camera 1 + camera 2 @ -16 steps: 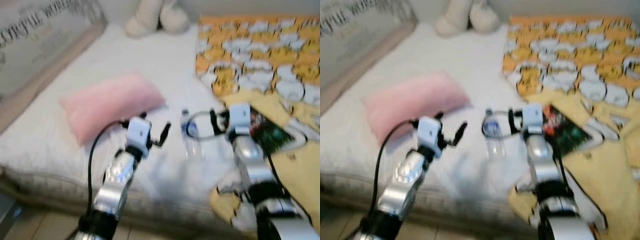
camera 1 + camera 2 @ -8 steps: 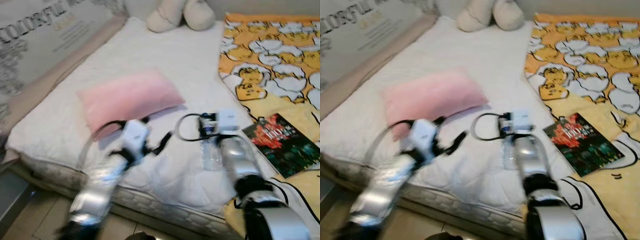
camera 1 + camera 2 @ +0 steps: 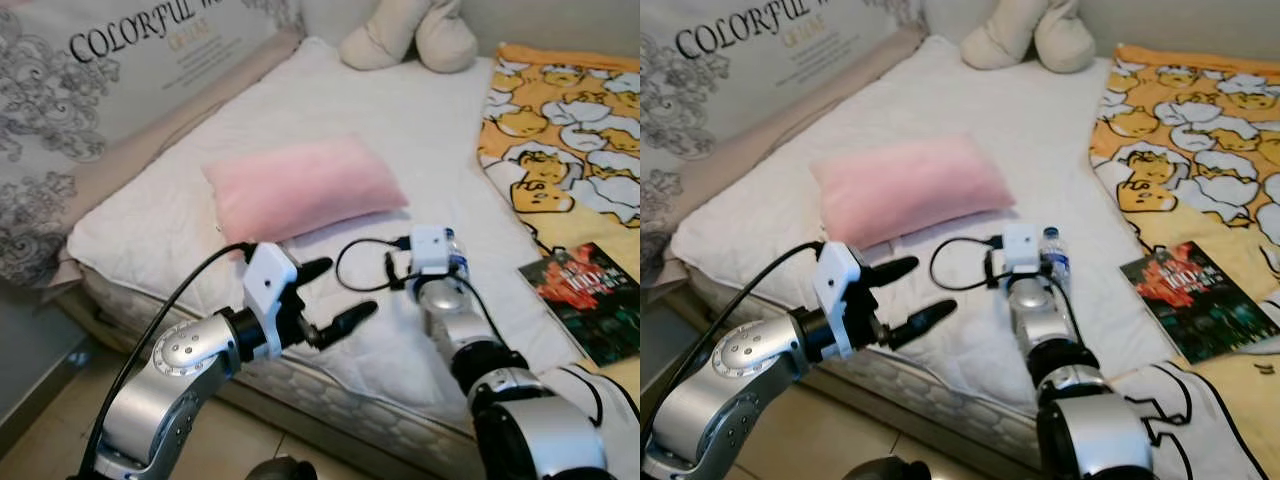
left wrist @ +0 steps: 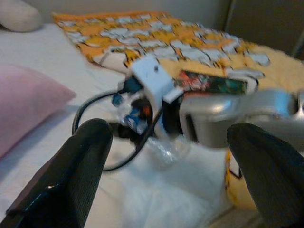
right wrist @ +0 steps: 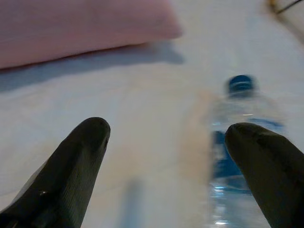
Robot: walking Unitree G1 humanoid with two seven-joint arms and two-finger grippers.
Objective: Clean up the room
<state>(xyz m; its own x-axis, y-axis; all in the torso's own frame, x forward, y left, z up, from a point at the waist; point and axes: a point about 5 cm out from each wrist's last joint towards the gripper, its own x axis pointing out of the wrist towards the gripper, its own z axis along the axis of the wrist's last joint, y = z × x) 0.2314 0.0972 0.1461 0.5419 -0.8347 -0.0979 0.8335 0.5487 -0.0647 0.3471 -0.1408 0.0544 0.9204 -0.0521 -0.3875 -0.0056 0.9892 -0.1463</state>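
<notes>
Right gripper (image 5: 166,156), fingers spread wide and empty, reaches low over the mattress (image 3: 940,100) — the water bottle (image 5: 237,137) lies just beside one fingertip, not yet between them. Left gripper (image 3: 335,300) hovers open, holding nothing, alongside — likely standing by.

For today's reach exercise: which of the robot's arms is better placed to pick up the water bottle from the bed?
Probably right. The right gripper is open with the water bottle beside one finger. The left gripper hovers open near the mattress edge, farther off.
</notes>
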